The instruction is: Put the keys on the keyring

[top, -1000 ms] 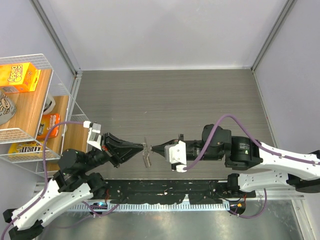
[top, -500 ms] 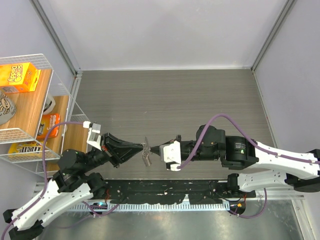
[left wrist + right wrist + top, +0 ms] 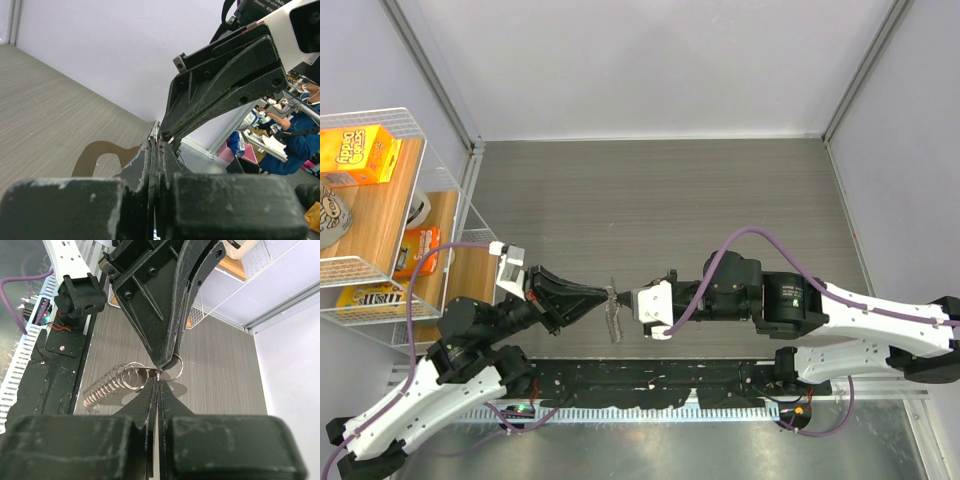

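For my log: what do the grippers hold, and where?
Left gripper pinches the keyring at one end; the right gripper pinches it too.

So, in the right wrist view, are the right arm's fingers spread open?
No, the right fingers are pressed flat together, with their tips at the keyring.

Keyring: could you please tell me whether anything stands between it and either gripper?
Nothing visible does. The shut left gripper and right gripper meet tip to tip on the keyring's end rings; its other links trail away beside them.
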Tool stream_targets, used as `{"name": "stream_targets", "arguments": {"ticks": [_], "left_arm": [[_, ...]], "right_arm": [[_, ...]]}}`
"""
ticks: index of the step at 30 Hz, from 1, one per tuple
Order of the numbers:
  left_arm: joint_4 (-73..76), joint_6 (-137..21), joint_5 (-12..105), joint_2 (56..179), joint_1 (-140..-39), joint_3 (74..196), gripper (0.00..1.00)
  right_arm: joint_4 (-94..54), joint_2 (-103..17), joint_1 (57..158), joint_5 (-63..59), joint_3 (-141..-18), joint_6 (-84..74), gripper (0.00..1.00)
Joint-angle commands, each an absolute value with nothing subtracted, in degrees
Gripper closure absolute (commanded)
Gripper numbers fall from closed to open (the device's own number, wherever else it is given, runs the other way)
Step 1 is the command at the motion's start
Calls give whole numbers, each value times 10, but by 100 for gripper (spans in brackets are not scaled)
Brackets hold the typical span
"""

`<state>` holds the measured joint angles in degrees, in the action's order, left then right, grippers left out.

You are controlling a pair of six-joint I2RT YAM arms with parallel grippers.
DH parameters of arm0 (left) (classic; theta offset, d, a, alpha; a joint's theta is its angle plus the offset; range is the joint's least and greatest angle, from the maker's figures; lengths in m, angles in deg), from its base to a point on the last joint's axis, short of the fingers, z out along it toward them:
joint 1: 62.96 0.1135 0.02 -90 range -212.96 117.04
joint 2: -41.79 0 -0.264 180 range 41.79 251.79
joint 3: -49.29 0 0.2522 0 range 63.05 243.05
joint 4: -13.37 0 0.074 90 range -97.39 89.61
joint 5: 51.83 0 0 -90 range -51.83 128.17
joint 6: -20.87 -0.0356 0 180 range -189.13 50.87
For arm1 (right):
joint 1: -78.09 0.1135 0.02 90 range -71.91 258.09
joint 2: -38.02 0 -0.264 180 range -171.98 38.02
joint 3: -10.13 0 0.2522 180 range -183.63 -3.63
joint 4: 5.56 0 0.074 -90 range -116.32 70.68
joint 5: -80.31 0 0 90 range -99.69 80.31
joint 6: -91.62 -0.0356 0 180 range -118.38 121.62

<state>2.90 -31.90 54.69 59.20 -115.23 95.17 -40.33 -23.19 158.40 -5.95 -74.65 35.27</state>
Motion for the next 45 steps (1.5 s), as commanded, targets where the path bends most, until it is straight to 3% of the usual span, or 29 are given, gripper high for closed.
{"name": "stream_targets", "arguments": {"ticks": [1, 22, 34, 45], "left_arm": [[54, -318, 553, 591, -1152, 977, 100], [51, -316, 610, 599, -1152, 982, 100], [77, -302, 729, 632, -1152, 993, 100], [128, -262, 768, 635, -1152, 968, 100]], "right_arm": [[-369, -232, 1587, -71, -770, 343, 95], [-402, -238, 1587, -92, -804, 378, 95], [-528, -256, 1587, 3, -872, 451, 95], [-662, -302, 1587, 84, -953, 557, 95]]}}
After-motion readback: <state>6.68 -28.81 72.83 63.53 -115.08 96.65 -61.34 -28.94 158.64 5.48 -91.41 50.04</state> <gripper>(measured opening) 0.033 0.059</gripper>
